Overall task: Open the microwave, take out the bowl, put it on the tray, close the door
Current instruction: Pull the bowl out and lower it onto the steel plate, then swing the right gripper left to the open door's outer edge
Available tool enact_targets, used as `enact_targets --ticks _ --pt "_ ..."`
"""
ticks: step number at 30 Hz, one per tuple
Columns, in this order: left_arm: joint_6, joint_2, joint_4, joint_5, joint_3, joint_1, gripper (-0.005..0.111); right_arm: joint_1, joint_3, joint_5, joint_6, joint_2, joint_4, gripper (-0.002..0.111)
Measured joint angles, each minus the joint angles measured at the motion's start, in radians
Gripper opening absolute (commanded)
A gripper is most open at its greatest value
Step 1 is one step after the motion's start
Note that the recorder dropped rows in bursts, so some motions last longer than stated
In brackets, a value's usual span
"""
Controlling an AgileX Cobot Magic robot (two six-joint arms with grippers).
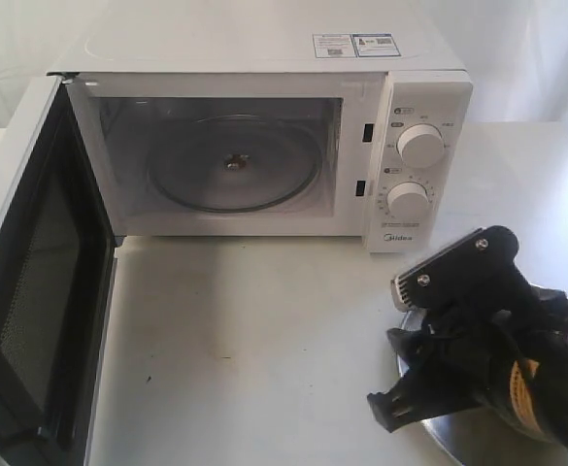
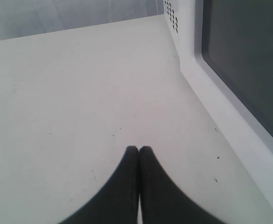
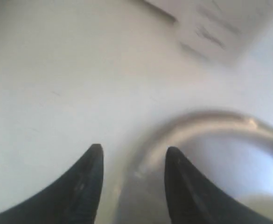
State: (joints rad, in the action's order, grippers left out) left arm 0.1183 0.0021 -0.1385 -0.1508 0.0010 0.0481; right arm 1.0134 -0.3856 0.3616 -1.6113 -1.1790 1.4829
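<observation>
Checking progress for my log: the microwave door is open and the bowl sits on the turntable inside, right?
Not quite. The door is open, but the exterior view shows the glass turntable in the microwave bare; nothing sits on it.

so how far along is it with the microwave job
Done: the door is open and the microwave cavity holds nothing but its glass turntable. In hand: the right gripper, fingers apart, hovers at the tray rim; a pale patch inside the tray may be the bowl, but it is too cut off to confirm. Left: closing the door; the left gripper sits shut beside it.
</observation>
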Motion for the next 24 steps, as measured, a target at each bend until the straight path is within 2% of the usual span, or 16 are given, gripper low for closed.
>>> enact_targets --ticks 1,4,8,12,16,24 --pt "0.0 0.0 0.0 0.0 0.0 0.0 0.0 0.0 -0.007 -0.121 -0.088 0.067 0.126 0.035" --pt "0.0 0.0 0.0 0.0 0.0 0.0 0.0 0.0 -0.061 -0.313 -0.148 0.193 0.224 0.0" --pt "0.0 0.0 0.0 0.0 0.0 0.0 0.0 0.002 -0.148 -0.482 -0.132 0.244 0.245 0.0" --pt "0.0 0.0 0.0 0.0 0.0 0.0 0.0 0.003 -0.259 -0.538 -0.047 0.193 0.223 0.0" --pt "0.0 0.0 0.0 0.0 0.0 0.0 0.0 0.003 -0.414 -0.629 0.056 0.064 0.156 0.0" --pt "0.0 0.0 0.0 0.0 0.0 0.0 0.0 0.006 -0.745 -0.977 0.239 -0.303 -0.032 0.0"
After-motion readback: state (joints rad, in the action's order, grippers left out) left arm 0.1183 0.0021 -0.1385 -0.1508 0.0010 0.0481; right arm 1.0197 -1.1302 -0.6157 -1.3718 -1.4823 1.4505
